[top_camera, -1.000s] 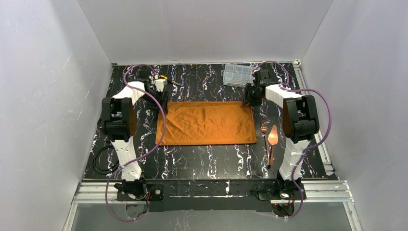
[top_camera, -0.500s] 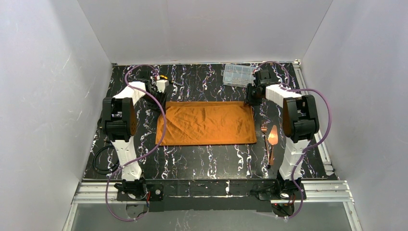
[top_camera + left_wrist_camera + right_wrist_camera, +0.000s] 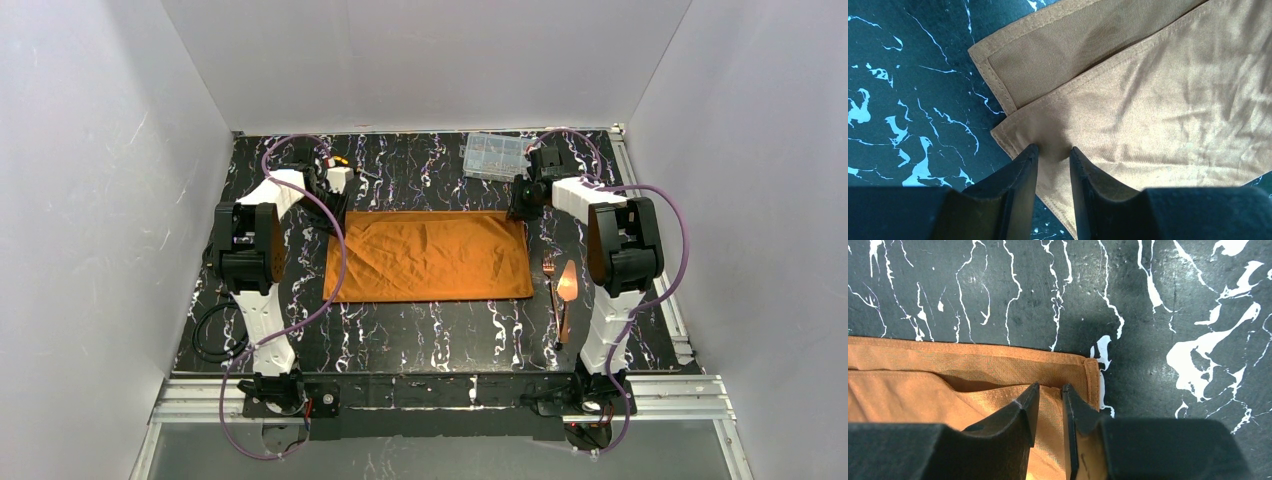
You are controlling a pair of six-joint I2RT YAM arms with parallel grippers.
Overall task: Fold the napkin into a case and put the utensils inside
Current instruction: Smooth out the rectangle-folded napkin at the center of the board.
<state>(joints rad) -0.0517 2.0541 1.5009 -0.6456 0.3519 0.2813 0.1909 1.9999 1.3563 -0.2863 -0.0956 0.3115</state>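
Overhead view: the napkin [image 3: 428, 255] lies flat in the middle of the table [image 3: 400, 335]. It is a wide two-layer rectangle with its long sides parallel to the table's near and far edges. I see one arm reaching to each of its far corners. The utensils [image 3: 567, 283] lie on the bare table just beside the napkin's right short side, toward the table's right edge and clear of the cloth. The fork [image 3: 549, 266] is the one nearest the napkin. A clear compartment box [image 3: 493, 155] sits at the far edge, right of centre.

Left wrist view: the left gripper [image 3: 1053, 150] is down on the far-left corner, its fingers [image 3: 1020, 172] on the upper layer just inside the hem. The lower layer's stitched corner juts out beyond the upper one. The jaws are nearly together, with a narrow slot of cloth showing between them. I cannot tell whether that cloth is pinched.

Right wrist view: the right gripper [image 3: 1049, 387] is at the far-right corner, tips on the upper layer, whose edge is raised over a shadow. A hemmed strip of the lower layer shows beyond it. Here too the jaws leave only a slim gap, and I cannot tell if they have hold of the fabric.
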